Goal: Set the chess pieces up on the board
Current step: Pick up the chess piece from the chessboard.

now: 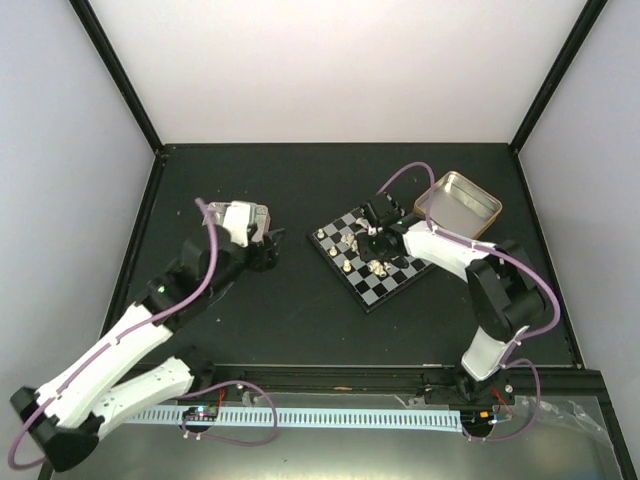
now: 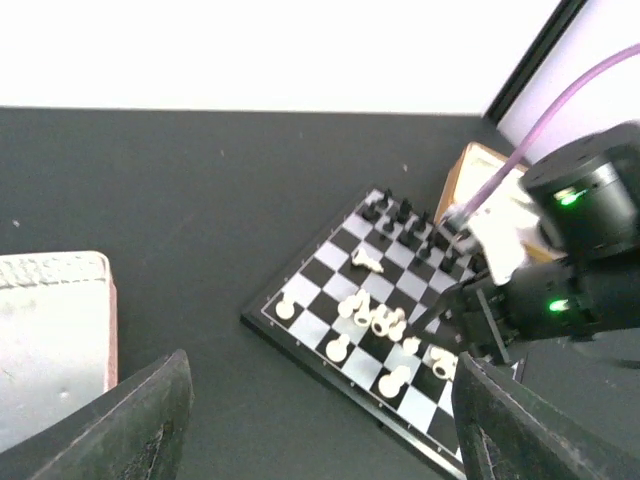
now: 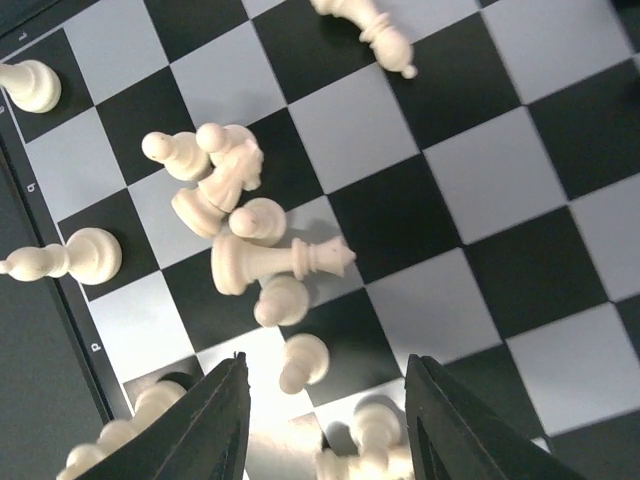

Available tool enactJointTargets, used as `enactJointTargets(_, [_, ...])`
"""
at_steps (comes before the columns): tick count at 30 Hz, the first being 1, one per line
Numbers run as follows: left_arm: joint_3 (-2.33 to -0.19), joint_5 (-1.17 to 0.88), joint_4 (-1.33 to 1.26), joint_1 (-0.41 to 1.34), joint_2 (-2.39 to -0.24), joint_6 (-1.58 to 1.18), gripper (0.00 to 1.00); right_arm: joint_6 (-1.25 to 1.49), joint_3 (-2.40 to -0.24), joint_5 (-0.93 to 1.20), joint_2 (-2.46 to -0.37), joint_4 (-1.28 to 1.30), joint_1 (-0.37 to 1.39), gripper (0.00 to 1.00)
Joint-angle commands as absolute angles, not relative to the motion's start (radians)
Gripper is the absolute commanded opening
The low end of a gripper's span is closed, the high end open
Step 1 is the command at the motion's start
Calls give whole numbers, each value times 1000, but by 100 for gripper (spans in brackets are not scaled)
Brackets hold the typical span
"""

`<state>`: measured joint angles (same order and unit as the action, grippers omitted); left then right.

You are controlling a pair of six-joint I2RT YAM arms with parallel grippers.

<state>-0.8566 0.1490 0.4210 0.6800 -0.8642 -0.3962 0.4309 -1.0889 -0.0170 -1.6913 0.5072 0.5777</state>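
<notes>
Black-and-grey checkerboard with a thin dark rim (image 1: 385, 290) sits diamond-wise right of centre on the dark table (image 1: 290, 330).

Right arm: elbow folded at the right, forearm reaching left over the board (image 3: 450, 190), wrist pointing down over its middle. I see the right gripper (image 3: 325, 420) with its jaws spread about one square wide, holding nothing. Small cream-white chess pieces (image 3: 240, 215) are heaped just ahead of its fingers, a toppled cream king (image 3: 270, 262) among them. One cream pawn (image 3: 300, 362) lies between the fingertips, not touched as far as I can tell. More cream pieces stand on the rim-side squares. Tiny black chess pieces (image 2: 405, 215) line the board's far edge.

Left arm: stretched diagonally from the near-left base. The left gripper (image 2: 320, 430) is off the board to its left with jaws wide apart and empty, just beside a rectangular silver metal tin (image 1: 245, 215). A second silver tin (image 1: 458, 205) lies just past the board's far-right corner.

Writing: the rim carries small coordinate marks; one looks like "b" (image 3: 28, 187), the rest I can't read. Embossed text on the tin lid is illegible.
</notes>
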Motion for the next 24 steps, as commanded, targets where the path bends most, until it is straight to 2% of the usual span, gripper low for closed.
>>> enactJointTargets(1, [-823,213,449,672,-746,-354,73,408,-1144,-25,-1751,540,596,42])
enactJointTargets(15, [-806,197,467,669,-713,-360,74,409,-1184,-34,-1821,569,618,18])
enactJointTargets(18, [-802,196,465,669,-713,-361,74,410,-1189,-29,-1819,571,624,9])
enactJointTargets(24, [-796,198,459,667,-719,-362,74,432,-1166,-50,-1738,553,634,7])
